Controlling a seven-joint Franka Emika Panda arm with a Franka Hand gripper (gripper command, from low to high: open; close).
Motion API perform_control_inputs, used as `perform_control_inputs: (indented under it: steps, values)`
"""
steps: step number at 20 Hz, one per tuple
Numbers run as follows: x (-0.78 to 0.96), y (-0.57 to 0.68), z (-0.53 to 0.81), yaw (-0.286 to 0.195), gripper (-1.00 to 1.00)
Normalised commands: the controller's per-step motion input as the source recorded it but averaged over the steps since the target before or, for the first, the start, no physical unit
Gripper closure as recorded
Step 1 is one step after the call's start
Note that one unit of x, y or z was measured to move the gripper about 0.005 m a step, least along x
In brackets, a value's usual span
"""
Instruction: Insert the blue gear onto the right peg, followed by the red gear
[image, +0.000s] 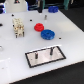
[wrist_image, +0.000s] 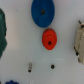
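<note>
The blue gear (image: 47, 34) lies flat on the white table, and it also fills part of the wrist view as the blue gear (wrist_image: 42, 12). Beside it, apart from it, sits the smaller red gear (image: 38, 27), whose dark centre hole shows on the red gear (wrist_image: 49, 39) in the wrist view. Nearer the front lies the grey black-bordered plate (image: 56, 56) with two thin dark pins. The right peg (image: 50, 50) stands toward the exterior view's right, its twin (image: 37, 54) toward the left. Both pegs are bare. No gripper fingers show in either view.
A beige blocky object (image: 18, 27) stands at the exterior view's left of the gears, seen again as the beige object (wrist_image: 79, 42). Another blue piece (image: 52, 8) sits at the back. A few small dark spots (wrist_image: 30, 66) mark the table.
</note>
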Motion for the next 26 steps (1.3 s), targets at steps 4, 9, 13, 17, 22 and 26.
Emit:
perform_control_inputs:
  steps: [4, 9, 13, 17, 22, 26]
  values:
    - [-0.24, 0.24, -0.53, 0.0, -1.0]
    - [-0.23, 0.11, -0.54, 0.0, -1.0]
    - [-0.21, 0.05, -0.53, 0.0, -1.0]
    - [-0.22, 0.03, -0.52, 0.0, -1.0]
    - [-0.21, 0.01, -0.5, 0.0, -1.0]
    - [-0.19, 0.01, -0.4, 0.0, -1.0]
